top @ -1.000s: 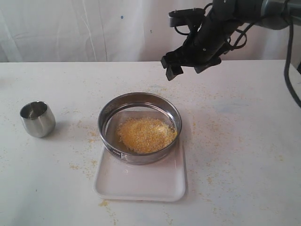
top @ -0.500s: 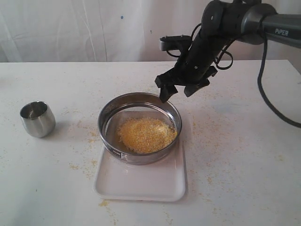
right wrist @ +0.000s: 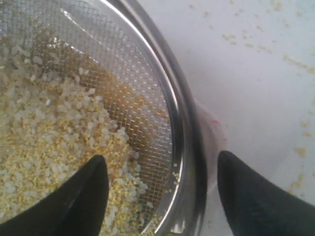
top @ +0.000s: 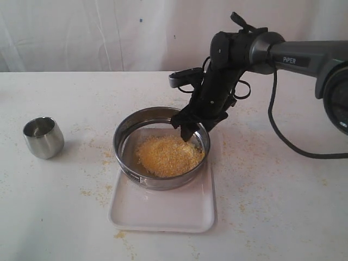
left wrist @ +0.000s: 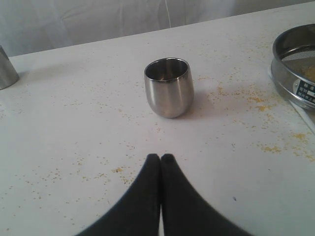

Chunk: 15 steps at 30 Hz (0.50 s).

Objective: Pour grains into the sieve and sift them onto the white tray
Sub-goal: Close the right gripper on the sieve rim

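Right wrist view, right tool [right wrist: 161,160] spread astride sieve [right wrist: 189,147] rim, grains [right wrist: 49,147] inside, left tool [left wrist: 160,157] closed.

Exterior camera overlooks the table [top: 283,196]; all views share the sieve [top: 159,182].

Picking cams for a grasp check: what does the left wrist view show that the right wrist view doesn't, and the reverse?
Left wrist only: the small rounded steel cup upright on the white speckled table, the shut left gripper short of it, and the dark label on the wide round steel sieve. Right wrist only: the heap of yellow and pale grains on the mesh, and the open right gripper straddling the sieve's rim, one finger over the grains, one outside. Both: the sieve and the table.
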Available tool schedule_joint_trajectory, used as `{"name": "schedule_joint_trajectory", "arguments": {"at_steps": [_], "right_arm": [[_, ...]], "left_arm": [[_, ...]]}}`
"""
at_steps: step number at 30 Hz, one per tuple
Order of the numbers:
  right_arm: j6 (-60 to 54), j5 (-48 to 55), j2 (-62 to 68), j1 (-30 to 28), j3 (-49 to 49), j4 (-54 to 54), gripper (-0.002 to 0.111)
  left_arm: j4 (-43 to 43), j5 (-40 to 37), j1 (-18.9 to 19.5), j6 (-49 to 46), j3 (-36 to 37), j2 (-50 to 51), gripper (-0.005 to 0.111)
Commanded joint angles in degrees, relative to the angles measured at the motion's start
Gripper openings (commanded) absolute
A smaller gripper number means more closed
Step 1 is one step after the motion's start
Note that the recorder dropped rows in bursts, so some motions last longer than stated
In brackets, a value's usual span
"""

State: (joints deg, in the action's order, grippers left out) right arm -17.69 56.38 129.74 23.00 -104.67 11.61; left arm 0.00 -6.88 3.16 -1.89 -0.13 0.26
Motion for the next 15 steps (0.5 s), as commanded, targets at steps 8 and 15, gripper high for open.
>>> {"name": "schedule_joint_trajectory", "arguments": {"at_steps": [8,15], "right_arm": [[-0.13,-1.30,0.68,0.09,-0.21,-0.09,0.030],[-0.13,-1.98,0.68,0.09,-0.21,-0.09,0.032]], "left_arm": [[0.00,-0.16,0.14,0.37,0.13,-0.26,0.000],[0.00,-0.16,0.14,0.37,0.13,-0.26,0.000]]}}
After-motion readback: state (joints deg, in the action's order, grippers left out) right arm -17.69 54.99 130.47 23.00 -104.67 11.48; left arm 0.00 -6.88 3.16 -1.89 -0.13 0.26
